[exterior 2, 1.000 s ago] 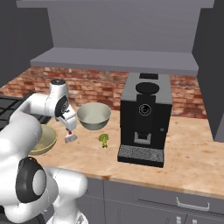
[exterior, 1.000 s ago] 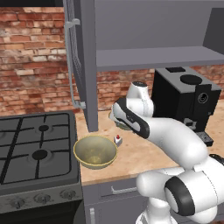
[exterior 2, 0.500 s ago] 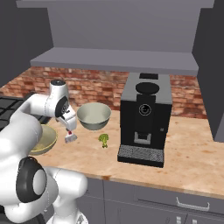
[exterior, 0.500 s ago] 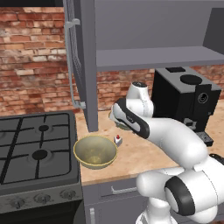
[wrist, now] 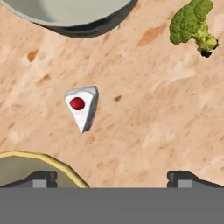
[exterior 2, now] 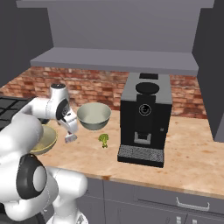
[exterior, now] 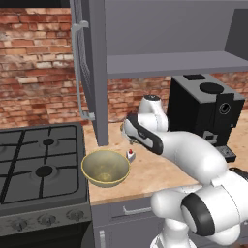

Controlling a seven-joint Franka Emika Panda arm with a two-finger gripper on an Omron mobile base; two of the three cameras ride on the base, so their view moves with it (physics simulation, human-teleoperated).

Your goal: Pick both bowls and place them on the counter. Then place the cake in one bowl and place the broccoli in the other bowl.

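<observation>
Directly below the released pincer [wrist: 112,177], the cake [wrist: 82,107] lies untouched on the counter [wrist: 153,122].

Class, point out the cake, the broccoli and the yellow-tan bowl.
cake [wrist: 82,107], hand view, white top beside the cherry.
broccoli [wrist: 189,22], hand view, green crown.
yellow-tan bowl [exterior: 105,168], left base view, glossy inside.

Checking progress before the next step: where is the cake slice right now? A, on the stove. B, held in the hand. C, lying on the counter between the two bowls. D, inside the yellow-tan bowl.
C: the cake lies on the bare counter, apart from the yellow-tan bowl and the grey-green bowl, with the open hand above it.
</observation>
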